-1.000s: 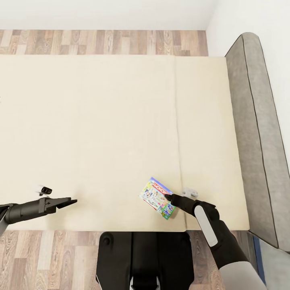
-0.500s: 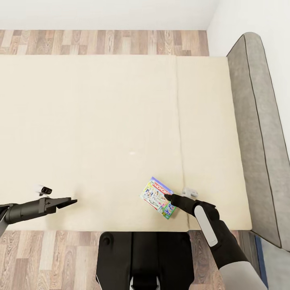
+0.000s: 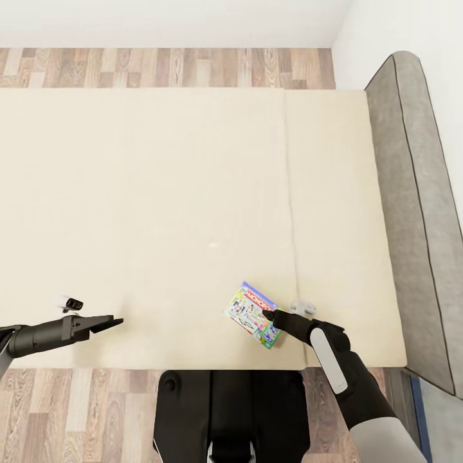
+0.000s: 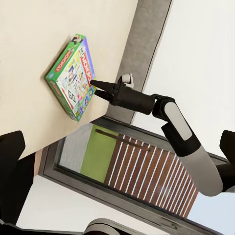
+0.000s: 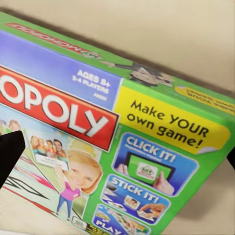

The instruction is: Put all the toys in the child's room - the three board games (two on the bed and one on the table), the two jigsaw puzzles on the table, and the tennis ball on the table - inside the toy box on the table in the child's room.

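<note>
On the cream-beige bed [image 3: 161, 193], the right gripper [image 3: 270, 316], wide open and empty, stays at the unmoved green-and-purple Monopoly carton [image 3: 252, 315]; grasp pending. The left gripper [image 3: 116, 319] hovers, its opening unclear.

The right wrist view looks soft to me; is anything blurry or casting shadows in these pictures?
Right wrist view: the Monopoly box is close, its small print slightly soft. Head view: even light, the bed nearly shadowless. Left wrist view: sharp, with a faint shadow beside the box.
</note>
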Controlling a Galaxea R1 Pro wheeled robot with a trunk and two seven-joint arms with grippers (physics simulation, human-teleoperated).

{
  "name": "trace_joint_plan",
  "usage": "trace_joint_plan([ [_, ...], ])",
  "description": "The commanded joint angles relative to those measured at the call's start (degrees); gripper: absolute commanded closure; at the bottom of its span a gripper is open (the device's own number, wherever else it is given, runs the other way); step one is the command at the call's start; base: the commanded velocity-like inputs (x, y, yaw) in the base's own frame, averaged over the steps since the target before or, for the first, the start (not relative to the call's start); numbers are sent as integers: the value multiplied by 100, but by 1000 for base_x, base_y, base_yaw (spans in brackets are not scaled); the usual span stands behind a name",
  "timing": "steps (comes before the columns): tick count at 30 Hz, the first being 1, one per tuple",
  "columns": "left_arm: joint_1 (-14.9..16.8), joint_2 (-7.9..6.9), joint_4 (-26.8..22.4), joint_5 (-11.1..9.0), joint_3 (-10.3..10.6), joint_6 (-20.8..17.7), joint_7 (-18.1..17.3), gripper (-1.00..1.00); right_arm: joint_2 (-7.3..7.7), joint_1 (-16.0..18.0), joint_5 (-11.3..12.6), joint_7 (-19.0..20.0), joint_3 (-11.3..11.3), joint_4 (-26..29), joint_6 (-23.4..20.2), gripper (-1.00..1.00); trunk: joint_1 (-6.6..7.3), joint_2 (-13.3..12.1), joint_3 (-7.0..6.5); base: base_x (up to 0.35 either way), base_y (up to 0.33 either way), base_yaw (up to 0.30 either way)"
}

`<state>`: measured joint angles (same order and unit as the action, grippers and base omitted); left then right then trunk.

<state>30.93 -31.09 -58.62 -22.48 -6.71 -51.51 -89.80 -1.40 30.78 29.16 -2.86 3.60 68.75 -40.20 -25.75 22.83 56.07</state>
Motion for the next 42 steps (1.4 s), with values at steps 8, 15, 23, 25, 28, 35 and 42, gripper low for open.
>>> trace_joint_plan([
  [8, 1, -2, 0, -2, 3, -61, -20, -100, -7, 1, 37, -30, 0, 7, -23, -100, -3, 9, 6, 0, 32, 0],
  [15, 1, -2, 0, -2, 3, -61, -20, -100, -2, 3, 37, -30, 92, 10, -17, -100, -3, 9, 6, 0, 74, 0],
  [23, 1, -2, 3, -2, 3, -61, -20, -100, -1, 0, 37, -30, 147, 7, 69, -100, -3, 9, 6, 0, 67, 0],
  [25, 1, -2, 2, -2, 3, -61, -20, -100, -1, -1, 37, -30, 149, 7, 72, -100, -3, 9, 6, 0, 51, 0],
  [28, 1, -2, 3, -2, 3, -61, -20, -100, -1, 0, 37, -30, 149, 7, 73, -100, -3, 9, 6, 0, 94, 0],
  [35, 1, -2, 6, -2, 3, -61, -20, -100, -1, 1, 41, -30, 150, 7, 74, -100, -3, 9, 6, 0, 74, 0],
  [42, 1, -2, 4, -2, 3, -60, -20, -100, -1, 2, 45, -30, 150, 7, 74, -100, -3, 9, 6, 0, 80, 0],
])
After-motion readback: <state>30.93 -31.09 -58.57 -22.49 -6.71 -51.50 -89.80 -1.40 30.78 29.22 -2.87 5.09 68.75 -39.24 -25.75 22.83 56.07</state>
